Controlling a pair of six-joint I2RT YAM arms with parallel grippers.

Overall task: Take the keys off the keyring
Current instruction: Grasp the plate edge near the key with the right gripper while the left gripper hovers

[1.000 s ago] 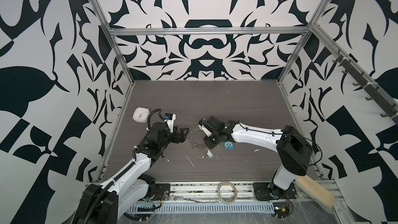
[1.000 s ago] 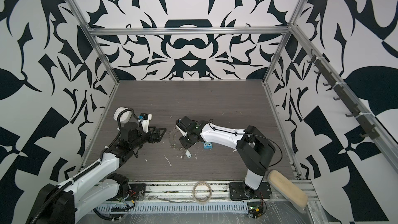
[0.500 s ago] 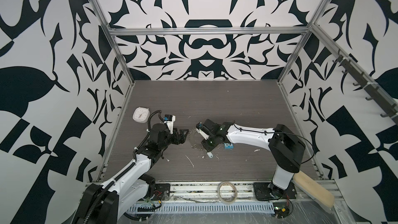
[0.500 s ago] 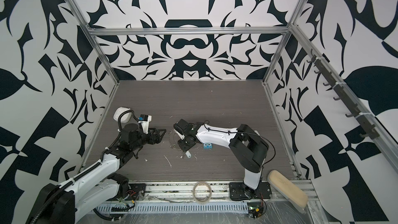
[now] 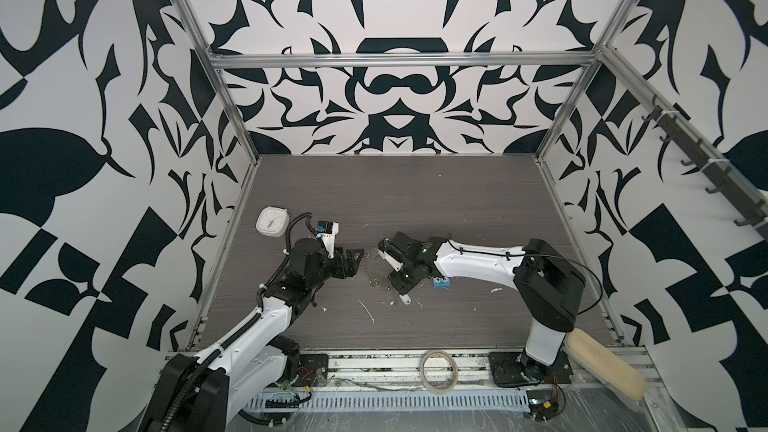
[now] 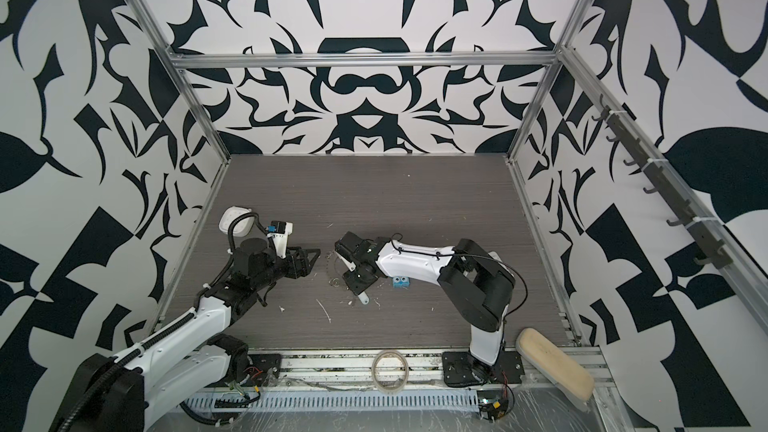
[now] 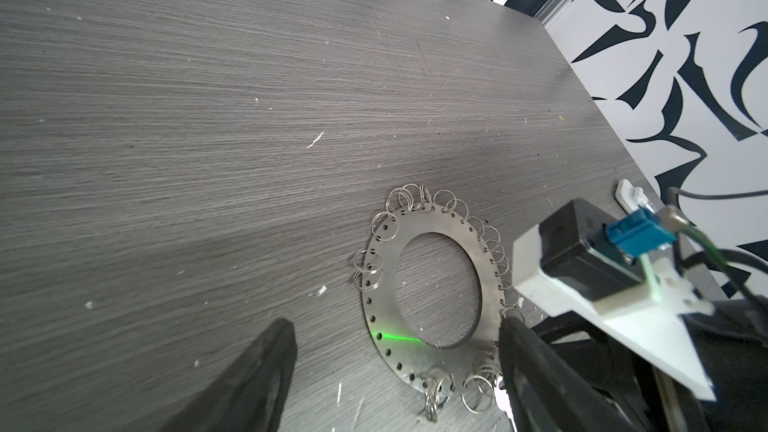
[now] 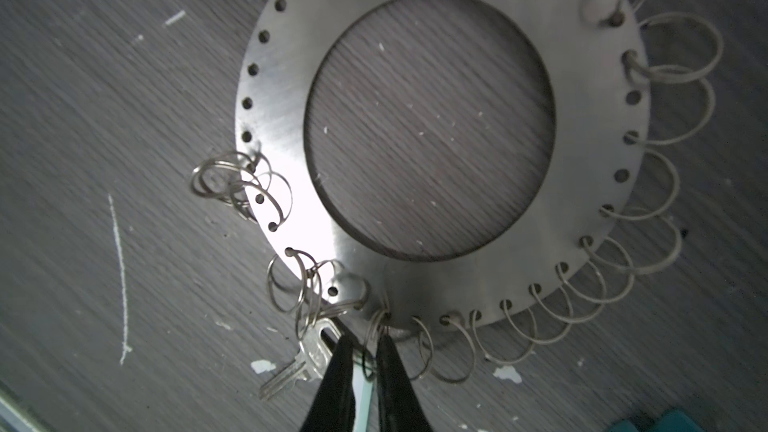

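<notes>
Tape roll [image 5: 438,369]: a beige ring lying flat on the front rail, between the bases of the two arms.
Pad [image 5: 602,367]: a beige oblong at the front right corner, beside the right arm's base.
Counter [image 5: 415,201]: grey wood grain, with white scraps scattered over its near half.
Key [image 8: 309,353]: small and silvery. It lies flat on the counter just outside the keyring's near rim, its head threaded on small loops that lead to that rim. It shows pale in both top views [image 5: 404,299] [image 6: 364,298].
Blue block [image 5: 441,282]: has cartoon eyes and sits on the counter under the right forearm, to the right of the key and apart from it.
Right jaws: almost clenched, with a thin gap between the black fingers [image 8: 338,367]. Their tips are at the keyring's rim, with a small loop between them and the key's head against one finger. Whether they pinch the loop cannot be told.
Keyring [image 8: 282,97]: a flat grey metal disc with a wide centre hole and a rim fringed with loops. It lies flat on the counter between the two arms [image 5: 372,268].
Left jaws: released and spread wide, holding nothing. The fingers [image 7: 266,367] hover at the keyring's left edge.
Clock [image 5: 272,221]: white with rounded corners, near the counter's left edge behind the left arm.
</notes>
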